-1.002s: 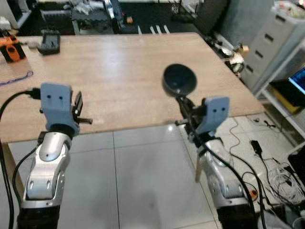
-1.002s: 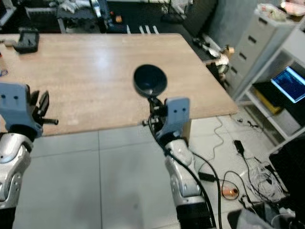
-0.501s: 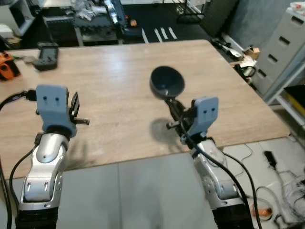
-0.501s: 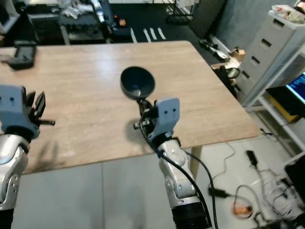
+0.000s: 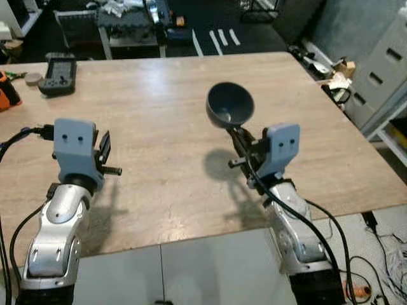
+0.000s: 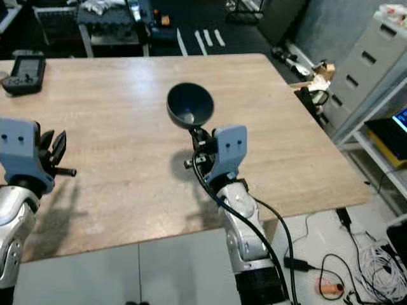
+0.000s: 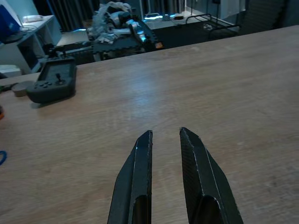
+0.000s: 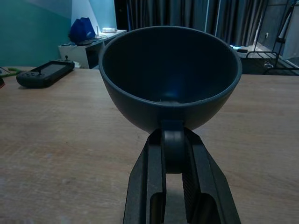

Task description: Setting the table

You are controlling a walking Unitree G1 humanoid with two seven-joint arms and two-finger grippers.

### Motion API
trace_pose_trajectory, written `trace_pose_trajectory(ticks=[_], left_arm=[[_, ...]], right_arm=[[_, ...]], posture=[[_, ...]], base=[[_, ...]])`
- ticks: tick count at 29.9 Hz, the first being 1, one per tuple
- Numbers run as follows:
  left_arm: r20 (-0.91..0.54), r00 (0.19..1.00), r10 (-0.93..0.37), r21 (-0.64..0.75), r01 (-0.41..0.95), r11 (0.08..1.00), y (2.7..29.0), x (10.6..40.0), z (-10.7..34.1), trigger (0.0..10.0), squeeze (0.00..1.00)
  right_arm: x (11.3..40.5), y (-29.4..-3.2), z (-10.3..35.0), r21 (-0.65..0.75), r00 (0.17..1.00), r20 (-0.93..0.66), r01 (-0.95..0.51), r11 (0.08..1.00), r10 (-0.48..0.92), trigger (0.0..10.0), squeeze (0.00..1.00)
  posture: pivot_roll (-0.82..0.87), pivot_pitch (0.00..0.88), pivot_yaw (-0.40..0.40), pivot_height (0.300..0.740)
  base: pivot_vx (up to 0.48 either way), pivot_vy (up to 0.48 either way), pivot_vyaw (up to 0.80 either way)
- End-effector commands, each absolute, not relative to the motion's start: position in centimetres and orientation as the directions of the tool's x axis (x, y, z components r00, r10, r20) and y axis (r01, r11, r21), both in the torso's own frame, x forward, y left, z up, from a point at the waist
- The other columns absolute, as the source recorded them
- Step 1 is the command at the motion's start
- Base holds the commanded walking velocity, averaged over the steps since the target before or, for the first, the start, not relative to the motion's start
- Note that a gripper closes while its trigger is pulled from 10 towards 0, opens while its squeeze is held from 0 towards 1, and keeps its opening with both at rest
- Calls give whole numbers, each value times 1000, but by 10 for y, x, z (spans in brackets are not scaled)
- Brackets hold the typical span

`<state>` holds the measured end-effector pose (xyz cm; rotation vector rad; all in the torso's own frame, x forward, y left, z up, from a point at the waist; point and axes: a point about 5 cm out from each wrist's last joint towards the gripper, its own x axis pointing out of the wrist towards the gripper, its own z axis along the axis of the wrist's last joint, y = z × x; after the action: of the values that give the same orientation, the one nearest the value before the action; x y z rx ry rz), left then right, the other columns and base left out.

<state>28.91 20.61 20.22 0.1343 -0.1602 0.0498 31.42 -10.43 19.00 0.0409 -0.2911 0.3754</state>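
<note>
**Carrying the bowl in over the table**

Stepping closer is the main change: a second ago the near edge of the wooden table (image 5: pixel 159 146) cut across the middle of the head views with grey floor filling the lower half, and now the tabletop reaches almost to the bottom. The camera has moved with the robot, so both arms now hang over wood instead of floor. I judge that puts the bowl within reach of a place to set down, though it is not yet lowered.

The right gripper (image 8: pixel 174 154) holds the dark bowl (image 5: pixel 229 104) up in the air, its shadow falling on the table toward 7 o'clock of it. In the right wrist view the two black fingers (image 8: pixel 149 177) pinch a small stub at the bowl's base, with the open mouth tipped back toward the camera.

The left gripper (image 7: pixel 164 144) hovers over the table at about 9 o'clock from the bowl, empty, its fingers a narrow gap apart. A black handheld controller (image 5: pixel 57 65) lies far off at 11 o'clock.
</note>
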Motion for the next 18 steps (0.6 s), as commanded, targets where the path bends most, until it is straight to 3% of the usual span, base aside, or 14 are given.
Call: trace_pose_trajectory(ticks=[1, 7, 18], left_arm=[[150, 988, 49, 118, -67, 991, 207, 287, 200, 10000, 0], [91, 995, 34, 121, -45, 992, 210, 283, 191, 10000, 0], [-8, 967, -255, 127, 254, 959, 178, 271, 186, 10000, 0]], right_arm=[[312, -101, 189, -35, 884, 273, -385, 922, 380, 10000, 0], [321, -105, 182, -110, 923, 206, -308, 945, 325, 10000, 0], [348, -131, 180, -195, 976, 126, -153, 969, 180, 10000, 0]], posture=[[72, 58, 29, 740], [81, 61, 26, 740], [90, 67, 25, 740]], base=[[0, 0, 0], [0, 0, 0], [0, 0, 0]])
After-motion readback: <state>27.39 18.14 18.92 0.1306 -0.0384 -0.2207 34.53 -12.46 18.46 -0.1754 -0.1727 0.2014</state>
